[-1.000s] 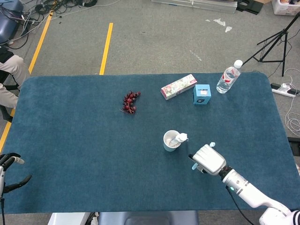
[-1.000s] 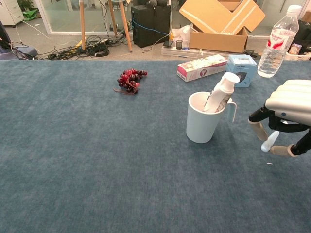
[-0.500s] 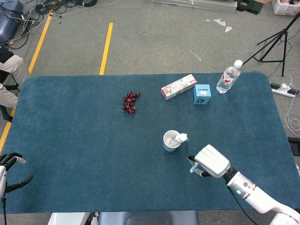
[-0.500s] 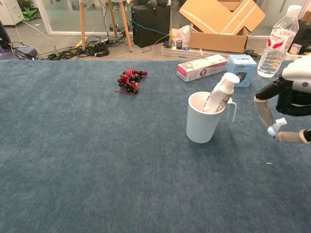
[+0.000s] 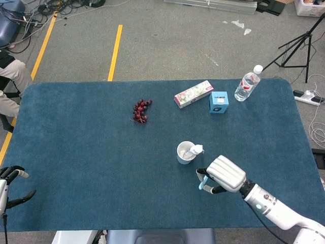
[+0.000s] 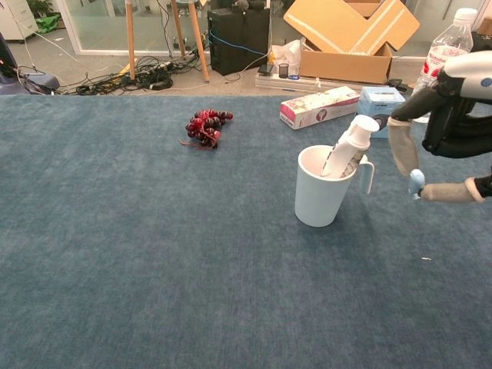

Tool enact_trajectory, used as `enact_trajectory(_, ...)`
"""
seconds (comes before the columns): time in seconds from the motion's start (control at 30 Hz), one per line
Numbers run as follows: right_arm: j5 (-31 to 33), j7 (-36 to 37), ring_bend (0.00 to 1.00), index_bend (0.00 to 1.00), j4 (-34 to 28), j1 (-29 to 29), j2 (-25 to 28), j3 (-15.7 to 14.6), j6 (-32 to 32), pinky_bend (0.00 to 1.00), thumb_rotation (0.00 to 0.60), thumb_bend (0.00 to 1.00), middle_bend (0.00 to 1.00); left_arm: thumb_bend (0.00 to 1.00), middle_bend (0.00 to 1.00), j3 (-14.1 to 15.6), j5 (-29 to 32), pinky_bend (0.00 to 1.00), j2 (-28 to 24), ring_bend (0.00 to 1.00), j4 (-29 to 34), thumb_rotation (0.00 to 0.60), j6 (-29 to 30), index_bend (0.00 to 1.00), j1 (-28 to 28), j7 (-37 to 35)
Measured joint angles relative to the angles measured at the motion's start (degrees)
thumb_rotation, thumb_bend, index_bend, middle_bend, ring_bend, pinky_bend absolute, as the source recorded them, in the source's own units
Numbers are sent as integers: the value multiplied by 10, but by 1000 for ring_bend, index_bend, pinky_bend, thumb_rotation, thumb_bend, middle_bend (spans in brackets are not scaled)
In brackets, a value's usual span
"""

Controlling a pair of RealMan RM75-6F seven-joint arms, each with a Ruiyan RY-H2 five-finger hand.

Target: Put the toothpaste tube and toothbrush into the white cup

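Right hand (image 5: pixel 223 174) has risen off the worktop (image 5: pixel 81 142) and swung toward the white cup (image 5: pixel 185 152) since 1 s ago, pinching the toothbrush (image 5: pixel 202 182) (light blue). Toothpaste tube (image 6: pixel 347 146) already stands in the cup. Toothbrush hangs just right of the rim, not yet over it. Left hand (image 5: pixel 9 183) idles at the edge, fingers apart, holding nothing.

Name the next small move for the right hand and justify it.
Probably carry the toothbrush left over the white cup and tip it in: the right hand pinches it beside the cup, and the toothpaste tube already stands inside.
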State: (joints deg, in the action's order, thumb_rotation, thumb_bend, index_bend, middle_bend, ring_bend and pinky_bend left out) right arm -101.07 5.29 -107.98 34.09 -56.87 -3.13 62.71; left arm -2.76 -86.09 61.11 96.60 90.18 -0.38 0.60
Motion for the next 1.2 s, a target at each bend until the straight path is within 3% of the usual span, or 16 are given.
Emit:
enact_trajectory(0.73, -14, 179, 1000, 637, -7, 48, -7, 34, 1, 1000, 600, 268, 1000, 27, 365, -2, 4, 375, -6, 311, -2, 600, 2, 468, 2, -17)
enact_trajectory(1.2, 21, 208, 1000, 637, 34, 70, -41, 74, 13, 1000, 600, 268, 1000, 28, 365, -2, 3, 375, -10, 311, -1, 600, 6, 468, 4, -24)
